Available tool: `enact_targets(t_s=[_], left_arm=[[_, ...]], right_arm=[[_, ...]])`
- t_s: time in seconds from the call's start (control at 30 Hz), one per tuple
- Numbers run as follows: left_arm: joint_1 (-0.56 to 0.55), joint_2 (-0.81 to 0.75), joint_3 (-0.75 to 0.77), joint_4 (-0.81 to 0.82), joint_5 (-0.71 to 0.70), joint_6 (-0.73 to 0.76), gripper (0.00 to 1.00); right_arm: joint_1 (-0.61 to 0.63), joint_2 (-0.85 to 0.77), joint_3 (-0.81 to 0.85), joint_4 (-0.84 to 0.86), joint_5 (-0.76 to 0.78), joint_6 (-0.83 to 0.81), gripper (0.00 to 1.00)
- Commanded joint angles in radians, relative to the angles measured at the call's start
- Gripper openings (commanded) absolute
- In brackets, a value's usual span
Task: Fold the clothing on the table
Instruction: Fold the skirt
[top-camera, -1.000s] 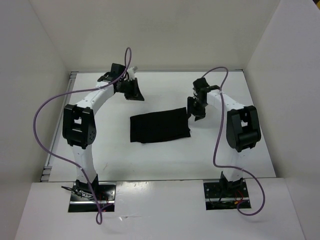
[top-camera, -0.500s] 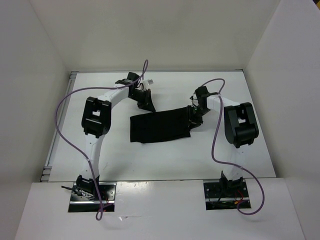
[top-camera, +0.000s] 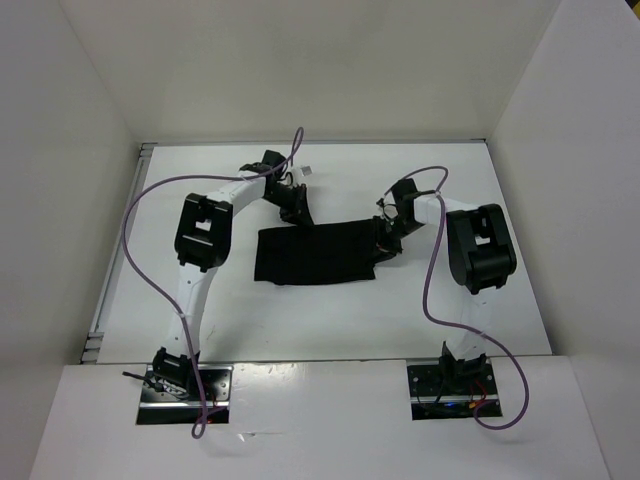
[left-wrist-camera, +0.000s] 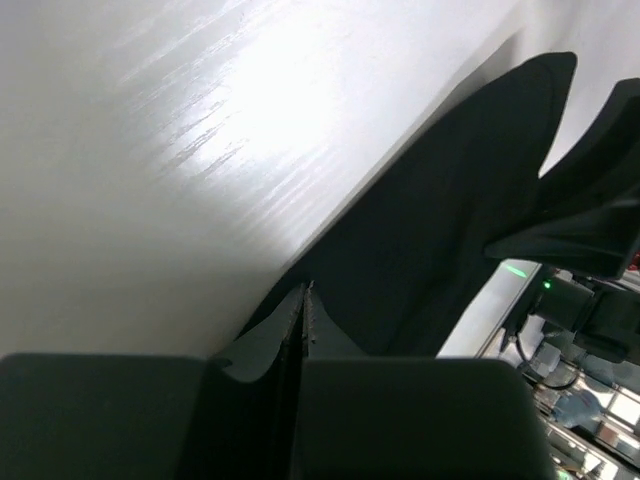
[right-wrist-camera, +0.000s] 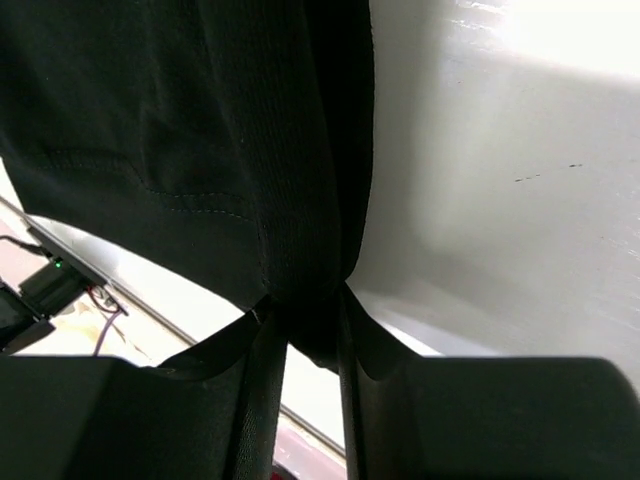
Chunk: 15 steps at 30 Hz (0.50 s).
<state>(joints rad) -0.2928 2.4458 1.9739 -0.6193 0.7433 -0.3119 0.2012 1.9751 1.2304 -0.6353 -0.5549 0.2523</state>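
Note:
The black clothing (top-camera: 315, 255) lies flat as a wide rectangle in the middle of the white table (top-camera: 470, 190). My right gripper (top-camera: 383, 240) is at its right edge. In the right wrist view the fabric (right-wrist-camera: 200, 130) bunches up between the two fingers, and the right gripper (right-wrist-camera: 305, 300) is closing on that edge. My left gripper (top-camera: 297, 215) is at the clothing's far edge, left of the middle. In the left wrist view the left gripper (left-wrist-camera: 305, 290) is shut, with its tips right at the edge of the dark cloth (left-wrist-camera: 450, 230) and nothing visible between them.
White walls (top-camera: 90, 120) close in the table on the left, the back and the right. Purple cables (top-camera: 130, 240) loop above both arms. The arm bases (top-camera: 185, 385) stand at the near edge. Part of the right arm, with a green light (left-wrist-camera: 515, 270), shows beyond the cloth.
My left arm swung right and came down to the clothing's far edge, still shut. My right gripper moved left onto the right edge and began closing on it. The cloth shifted slightly left.

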Motion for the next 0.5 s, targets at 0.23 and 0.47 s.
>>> enact_targets(t_s=[0.23, 0.47], left_arm=[[-0.02, 0.076, 0.054, -0.026, -0.031, 0.027, 0.01], [-0.029, 0.076, 0.023, -0.026, -0.125, 0.027, 0.01]], right_arm=[[0.001, 0.07, -0.022, 0.034, 0.03, -0.013, 0.03], [0.05, -0.088, 0.096, -0.012, 0.179, 0.047, 0.0]])
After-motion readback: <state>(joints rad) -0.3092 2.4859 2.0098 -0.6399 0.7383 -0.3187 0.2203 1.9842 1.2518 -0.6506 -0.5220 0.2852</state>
